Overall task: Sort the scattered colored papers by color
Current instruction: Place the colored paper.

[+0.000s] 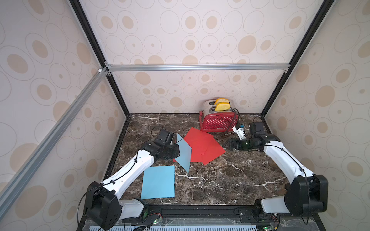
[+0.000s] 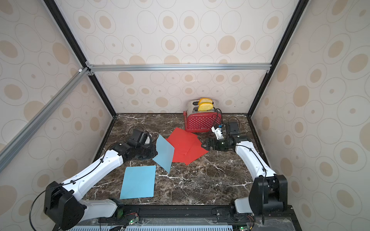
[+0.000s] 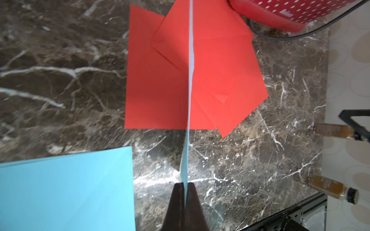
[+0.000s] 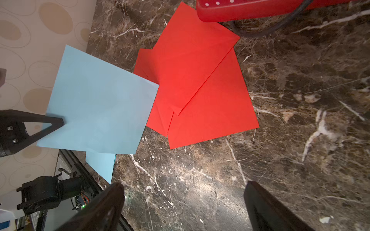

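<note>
One blue sheet hangs clamped in the left gripper jaws; the right gripper, jaws apart, hovers near red sheets.

White brand lettering on the red dotted toaster, starting "Bal", rest unreadable.

The dark marble table carries a fanned, overlapping pile of red papers just toward 12 o'clock of its middle. A flat blue paper lies alone at 8 o'clock. A red white-dotted toaster stands at 1 o'clock, just beyond the pile.
</note>
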Action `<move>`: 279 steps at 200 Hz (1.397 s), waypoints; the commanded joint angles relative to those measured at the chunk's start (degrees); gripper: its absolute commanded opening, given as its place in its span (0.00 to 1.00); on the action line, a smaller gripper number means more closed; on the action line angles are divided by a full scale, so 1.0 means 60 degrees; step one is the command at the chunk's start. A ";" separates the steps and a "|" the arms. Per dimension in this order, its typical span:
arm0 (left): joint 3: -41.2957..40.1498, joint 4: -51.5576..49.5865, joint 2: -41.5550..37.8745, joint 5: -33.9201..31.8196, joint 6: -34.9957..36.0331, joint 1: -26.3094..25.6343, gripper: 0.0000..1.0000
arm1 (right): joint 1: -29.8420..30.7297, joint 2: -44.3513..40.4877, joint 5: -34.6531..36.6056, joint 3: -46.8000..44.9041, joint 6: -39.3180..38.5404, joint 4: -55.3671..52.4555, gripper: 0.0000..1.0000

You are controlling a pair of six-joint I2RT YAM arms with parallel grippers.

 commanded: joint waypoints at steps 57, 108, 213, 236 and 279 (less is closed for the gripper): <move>0.0041 -0.3950 -0.1032 -0.1925 -0.1450 -0.0321 0.00 | 0.1831 -0.1766 0.0383 -0.2655 0.2158 0.3866 0.99; 0.0290 -0.5512 -0.0820 -0.2888 -0.1661 -0.0324 0.00 | 0.4381 -0.1284 0.1795 -0.3718 0.3119 0.6734 0.98; -0.1779 -0.4940 -0.2863 -0.3087 -0.3669 -0.0340 0.00 | 0.6382 0.1955 0.1348 -0.2644 0.3358 0.9315 0.98; -0.2321 -0.4346 -0.3037 -0.3190 -0.4119 -0.0360 0.00 | 0.6468 0.2214 0.0923 -0.2429 0.3280 0.9284 0.98; -0.2284 -0.3993 -0.2813 -0.3555 -0.4510 -0.0397 0.00 | 0.6584 0.2566 0.0361 -0.2037 0.3131 0.9065 0.98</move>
